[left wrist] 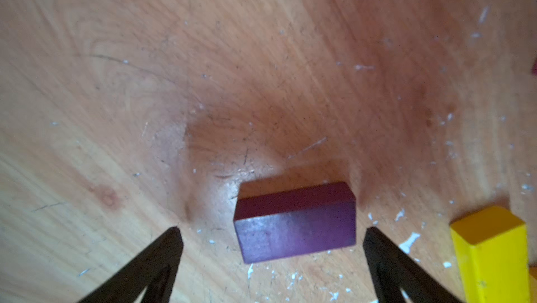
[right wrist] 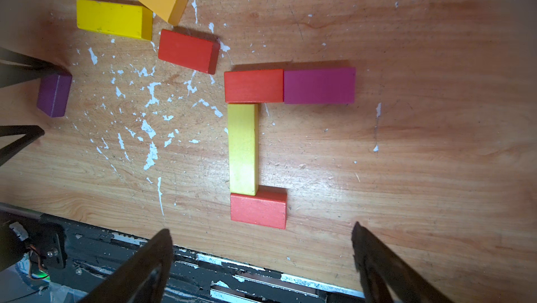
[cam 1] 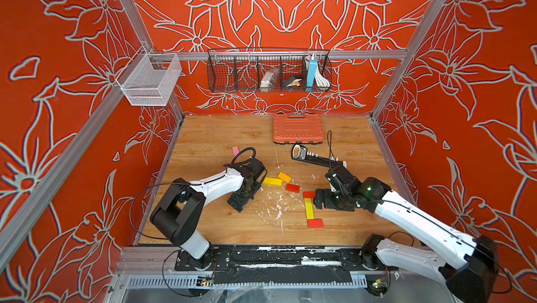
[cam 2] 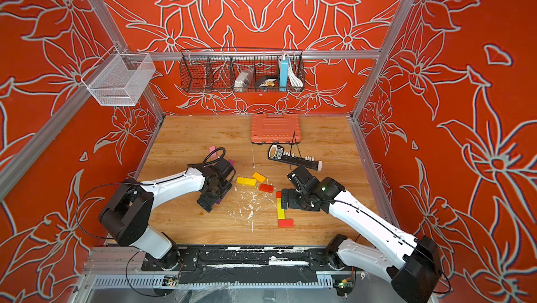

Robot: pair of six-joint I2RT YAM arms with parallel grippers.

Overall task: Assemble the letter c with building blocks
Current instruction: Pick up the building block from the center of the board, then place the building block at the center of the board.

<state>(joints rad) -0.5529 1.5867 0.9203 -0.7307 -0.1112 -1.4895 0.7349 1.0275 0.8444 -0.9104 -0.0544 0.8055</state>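
An orange ribbed case [cam 1: 298, 128] lies flat at the back of the wooden counter [cam 1: 215, 138] — just in front of it, a long black bar [cam 1: 316, 159] with white pegs, angled. White flecks [cam 1: 278, 207] litter the counter's middle. Up on the rail, a black wire basket [cam 1: 223, 76] holds a blue box [cam 1: 311, 73]; a white mesh basket [cam 1: 151, 82] hangs on the side rail.

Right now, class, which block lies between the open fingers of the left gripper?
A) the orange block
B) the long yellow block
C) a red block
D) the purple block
D: in the left wrist view the purple block lies between the spread fingers of the left gripper, whose jaws stand wide and have not closed on it.
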